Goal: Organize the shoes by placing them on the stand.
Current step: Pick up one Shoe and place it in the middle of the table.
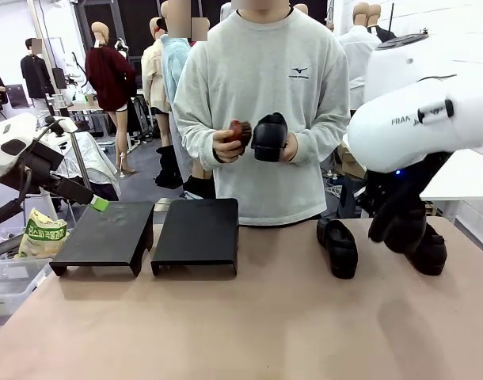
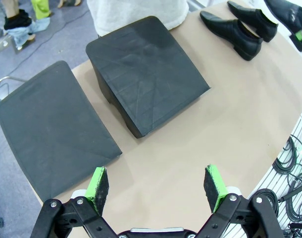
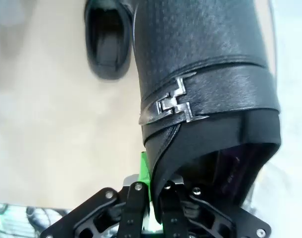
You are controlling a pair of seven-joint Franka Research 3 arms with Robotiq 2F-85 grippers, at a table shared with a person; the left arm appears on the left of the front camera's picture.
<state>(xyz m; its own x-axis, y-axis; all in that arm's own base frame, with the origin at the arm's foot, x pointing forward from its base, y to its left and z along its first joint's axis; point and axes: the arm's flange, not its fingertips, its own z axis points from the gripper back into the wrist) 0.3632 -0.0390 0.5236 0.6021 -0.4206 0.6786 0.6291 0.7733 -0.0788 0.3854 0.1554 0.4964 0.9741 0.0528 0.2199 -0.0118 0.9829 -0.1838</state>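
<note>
The right claw (image 3: 152,173) pinches one shoe (image 3: 205,74) by its collar, off the desk (image 1: 265,332). It should carry it level toward nine o'clock and set it sole-down on the nearer stand (image 1: 198,229); the left claw (image 2: 158,186) hangs spread.

Bare tabletop (image 1: 249,332) open from 5 to 7 o'clock, left stand (image 1: 107,231) and right stand (image 1: 195,228) walling off 10 and 11, tops free, loose shoe (image 1: 337,247) at 2, held shoe (image 1: 393,233) hanging at 3, person (image 1: 257,95) closing off 12.
</note>
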